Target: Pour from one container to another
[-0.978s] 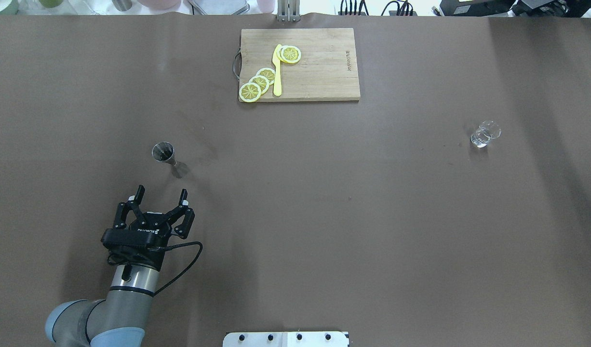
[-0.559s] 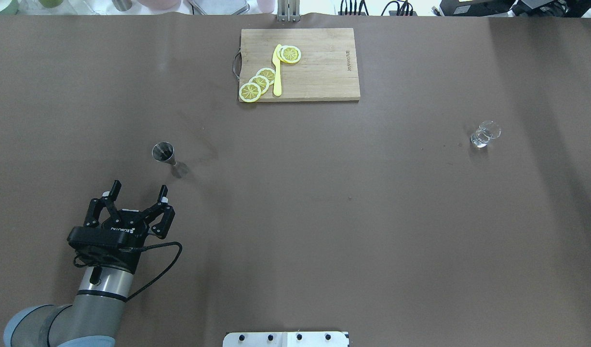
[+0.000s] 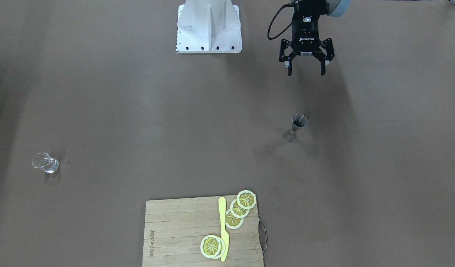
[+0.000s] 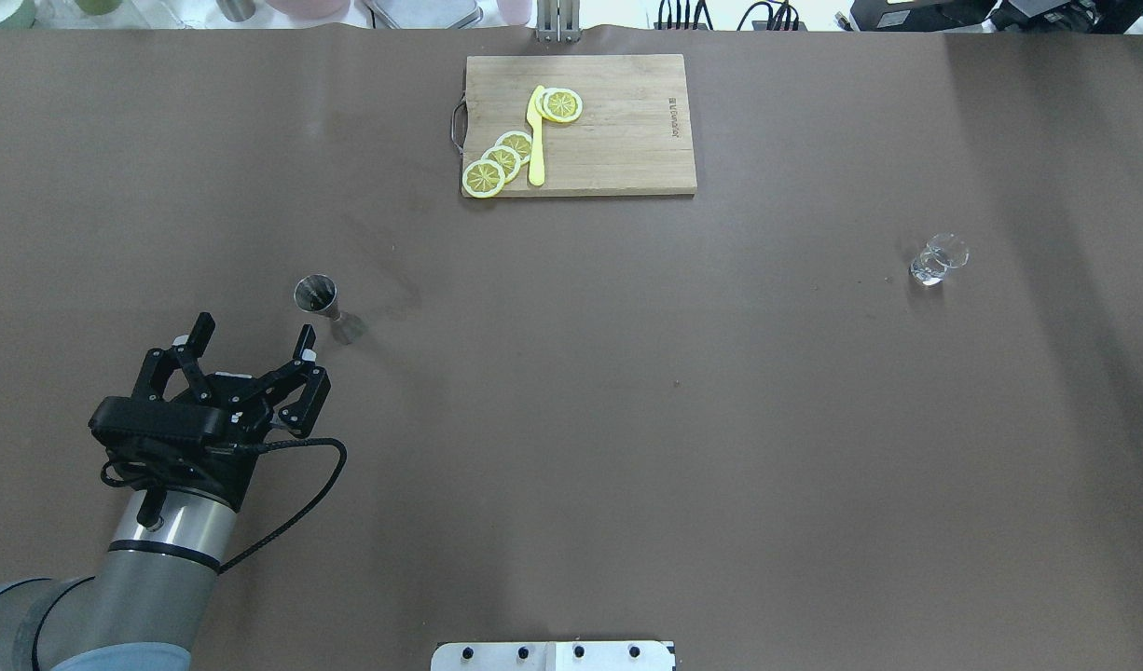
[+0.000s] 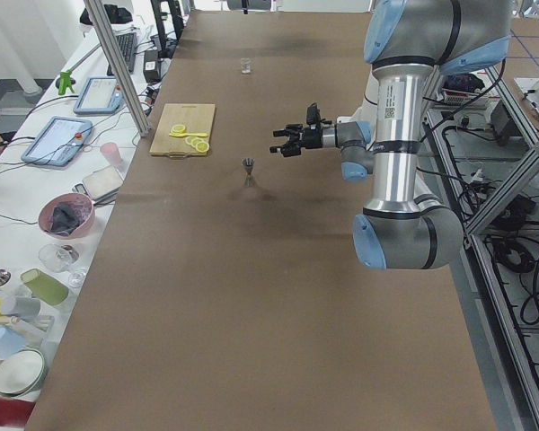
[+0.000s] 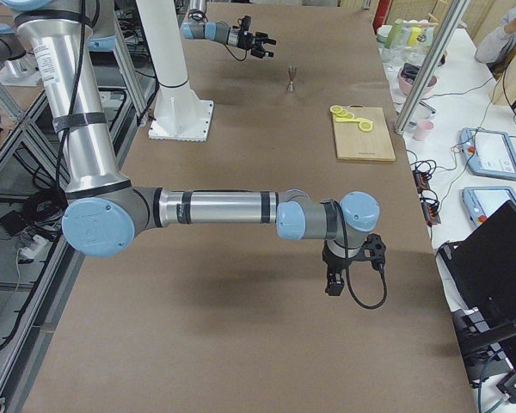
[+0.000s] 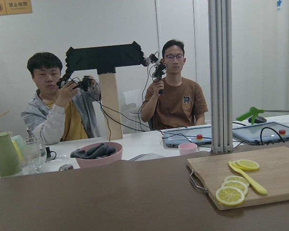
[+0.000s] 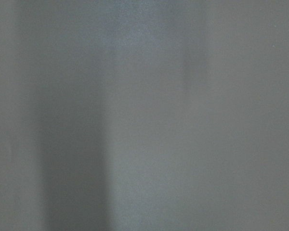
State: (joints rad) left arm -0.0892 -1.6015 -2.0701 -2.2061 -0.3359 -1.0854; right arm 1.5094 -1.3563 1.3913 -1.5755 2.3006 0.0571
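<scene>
The left gripper (image 4: 253, 332) hovers with its fingers spread wide, holding and touching nothing, near the jigger (image 4: 318, 296) on the robot's side of it. The jigger stands upright. The glass (image 4: 938, 258) stands well apart from it, across a wide stretch of brown table (image 4: 627, 373). A cutting board (image 4: 627, 140) lies beyond the jigger, by the far edge. The right gripper (image 6: 334, 282) is far from the jigger; it is wide open.

left arm (image 4: 166, 545): silver, blue-grey joints | left end effector (image 4: 254, 328): black, Robotiq-marked
</scene>
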